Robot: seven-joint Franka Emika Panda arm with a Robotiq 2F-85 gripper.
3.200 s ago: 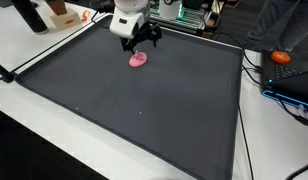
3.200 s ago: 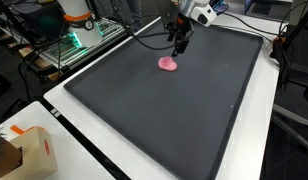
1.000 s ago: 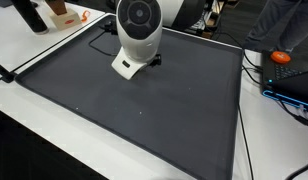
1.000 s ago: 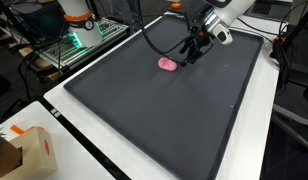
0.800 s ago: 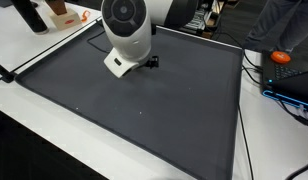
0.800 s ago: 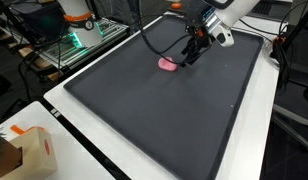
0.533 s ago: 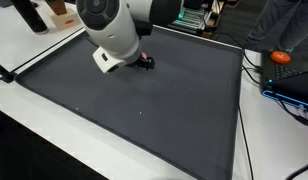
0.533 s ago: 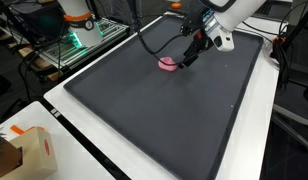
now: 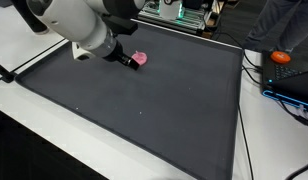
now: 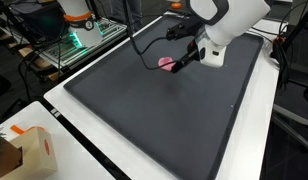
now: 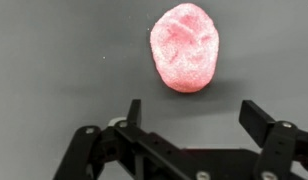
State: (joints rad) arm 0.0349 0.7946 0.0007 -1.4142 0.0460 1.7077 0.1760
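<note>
Just past our end effector [image 11: 194, 116], spread wide and empty, lies the pink lump [image 11: 186, 47], its long side pointing away from us.

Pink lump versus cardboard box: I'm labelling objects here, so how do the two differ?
The pink lump is rounded and irregular, while the cardboard box is angular with flat faces. The pink lump lies on the dark mat; the cardboard box stands off it, on the white table. The pink lump sits just ahead of the open gripper; the cardboard box is far from it. Nothing touches the pink lump.
</note>
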